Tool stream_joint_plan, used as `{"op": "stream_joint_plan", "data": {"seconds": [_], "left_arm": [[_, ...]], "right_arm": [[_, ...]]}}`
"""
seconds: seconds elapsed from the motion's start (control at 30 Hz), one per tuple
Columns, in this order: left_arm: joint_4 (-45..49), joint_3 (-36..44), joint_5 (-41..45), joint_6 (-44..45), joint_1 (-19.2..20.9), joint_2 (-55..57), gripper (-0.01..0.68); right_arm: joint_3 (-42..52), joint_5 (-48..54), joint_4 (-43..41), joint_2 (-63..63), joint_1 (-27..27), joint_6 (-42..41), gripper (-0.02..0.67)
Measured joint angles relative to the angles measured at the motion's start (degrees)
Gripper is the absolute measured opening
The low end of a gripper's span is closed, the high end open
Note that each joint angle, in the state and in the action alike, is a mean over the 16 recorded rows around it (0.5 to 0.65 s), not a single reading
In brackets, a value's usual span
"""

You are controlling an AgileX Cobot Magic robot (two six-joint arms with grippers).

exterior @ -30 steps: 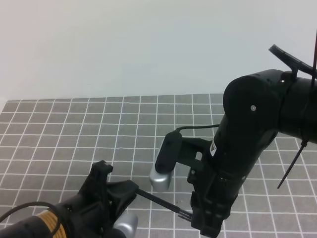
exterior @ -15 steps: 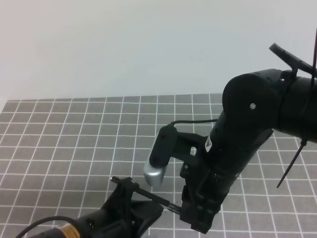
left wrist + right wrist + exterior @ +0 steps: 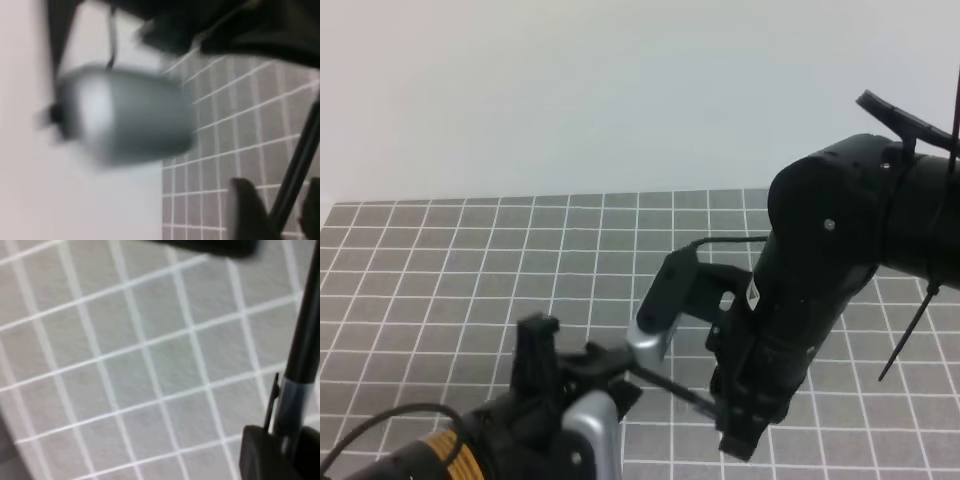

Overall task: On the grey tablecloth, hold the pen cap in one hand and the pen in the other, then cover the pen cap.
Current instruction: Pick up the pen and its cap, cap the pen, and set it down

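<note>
Above the grey tablecloth (image 3: 470,270), the pen (image 3: 665,385) hangs in the air at about 5 o'clock in the high view, slanting between the two arms. The right gripper (image 3: 728,420) is clenched on the pen cap (image 3: 280,415), with the pen's shaft running into it. The left gripper (image 3: 605,370) sits at the pen's other end at 7 o'clock; I cannot tell whether its jaws grasp the pen or stand released.

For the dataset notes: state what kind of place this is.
Probably a lab test bench: a grey tablecloth with a white grid, a bare pale wall, and two black robot arms meeting over a pen.
</note>
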Motion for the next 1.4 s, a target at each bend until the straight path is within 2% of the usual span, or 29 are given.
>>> {"op": "stream_joint_plan", "data": {"seconds": [0.1, 0.2, 0.3, 0.43, 0.63, 0.9, 1.1, 1.4], "left_arm": [[-8.64, 0.00, -3.33, 0.74, 0.00, 0.00, 0.219], [-18.86, -0.01, -7.07, 2.03, 0.00, 0.00, 0.222], [-29.41, -0.24, -10.39, 3.46, 0.00, 0.00, 0.196], [-44.55, -1.66, -12.90, 6.08, 0.00, 0.00, 0.126], [-66.75, -5.63, -11.04, 13.53, 0.00, 0.00, 0.022], [-91.48, -10.68, -4.75, 26.79, 0.00, 0.04, 0.002], [-100.36, -11.57, -2.30, 33.09, 0.00, 0.08, 0.001], [-101.70, -11.44, 0.49, 33.27, 0.00, 0.11, 0.000]], "right_arm": [[0.00, -0.84, -2.48, 0.00, -1.28, 5.03, 0.089], [0.00, -2.14, -4.39, 0.00, -3.58, 10.62, 0.089], [0.00, -3.51, -5.02, 0.09, -6.87, 16.05, 0.089], [0.00, -4.97, -3.25, 0.91, -12.05, 22.08, 0.089], [0.00, -6.15, 1.28, 4.02, -18.11, 28.72, 0.089], [0.00, -6.38, 2.59, 10.20, -20.21, 35.96, 0.089], [0.00, -6.48, -0.38, 13.20, -20.01, 39.64, 0.089], [0.00, -6.53, -2.67, 15.03, -20.01, 38.43, 0.089]]}}
